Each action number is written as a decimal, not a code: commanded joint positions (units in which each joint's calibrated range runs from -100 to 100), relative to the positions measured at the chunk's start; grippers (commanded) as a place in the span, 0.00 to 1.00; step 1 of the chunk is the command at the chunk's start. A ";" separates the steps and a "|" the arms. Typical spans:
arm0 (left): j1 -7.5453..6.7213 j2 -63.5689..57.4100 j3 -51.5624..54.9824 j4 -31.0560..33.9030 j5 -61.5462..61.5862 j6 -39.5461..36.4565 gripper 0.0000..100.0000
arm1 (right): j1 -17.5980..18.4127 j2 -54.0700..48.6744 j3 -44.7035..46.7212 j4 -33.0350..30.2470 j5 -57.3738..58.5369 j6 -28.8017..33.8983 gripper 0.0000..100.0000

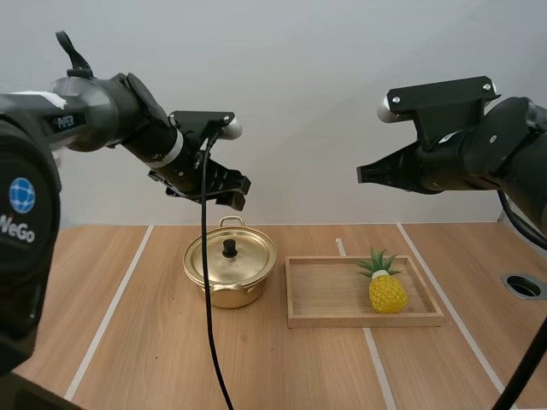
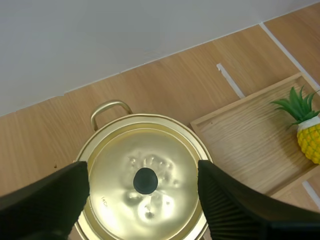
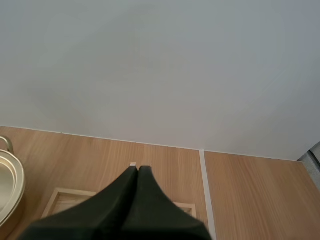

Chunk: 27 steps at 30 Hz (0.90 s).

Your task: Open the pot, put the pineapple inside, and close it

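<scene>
A gold pot (image 1: 229, 272) stands on the table with its lid (image 2: 145, 181) on, a black knob (image 2: 145, 180) at the lid's middle. My left gripper (image 1: 227, 190) hangs open above the pot; its two fingers (image 2: 227, 200) stand wide apart on either side of the lid, well above it. A yellow pineapple (image 1: 385, 285) with green leaves lies at the right end of a wooden tray (image 1: 325, 295); the pineapple (image 2: 309, 134) sits beside the pot in the left wrist view. My right gripper (image 1: 361, 174) is shut, high over the tray, its fingertips (image 3: 138, 171) together.
The tray (image 2: 245, 140) lies just right of the pot, close to it. White tape lines (image 1: 111, 312) run across the wooden table. A round hole (image 1: 523, 286) sits near the table's right edge. A pale wall stands behind the table.
</scene>
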 commanded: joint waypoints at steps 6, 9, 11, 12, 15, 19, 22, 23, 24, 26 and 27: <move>-0.23 4.59 3.34 -5.30 -3.26 4.53 1.00 | -0.22 -0.38 -0.51 -0.51 1.50 -0.05 0.00; -0.23 5.92 3.44 -5.49 -4.66 5.21 1.00 | -0.22 -0.38 -0.51 -0.51 1.50 -0.05 0.00; -0.23 6.75 3.44 -5.49 -5.33 5.77 1.00 | -0.22 -0.38 -0.51 -0.51 1.50 -0.05 0.00; -0.23 7.10 3.44 -5.58 -5.48 6.00 1.00 | -0.22 -0.38 -0.51 -0.51 1.50 -0.05 0.00; -0.23 8.60 3.44 -5.58 -5.69 6.26 1.00 | -0.22 -0.38 -0.51 -0.51 1.50 -0.05 0.00; -0.23 10.84 3.44 -5.75 -6.09 7.07 1.00 | -0.22 -0.38 -0.51 -0.06 1.50 -0.05 0.00; -0.23 12.30 3.44 -5.75 -6.09 7.38 1.00 | -0.22 -0.38 -0.51 -0.06 1.50 -0.05 0.00; -0.23 12.67 3.44 -5.75 -6.09 7.38 1.00 | -0.22 -0.38 -0.51 -0.06 1.50 -0.05 0.00; -0.23 13.05 3.44 -5.75 -6.09 7.38 1.00 | -0.22 -0.38 -0.51 -0.06 1.50 -0.05 0.00; -0.23 13.90 3.44 -6.06 -6.09 7.78 1.00 | -0.22 -0.38 -0.51 -0.06 1.50 -0.05 0.00; -0.23 14.43 3.44 -6.23 -6.09 7.92 1.00 | -0.22 -0.38 -0.51 -0.06 1.50 -0.05 0.00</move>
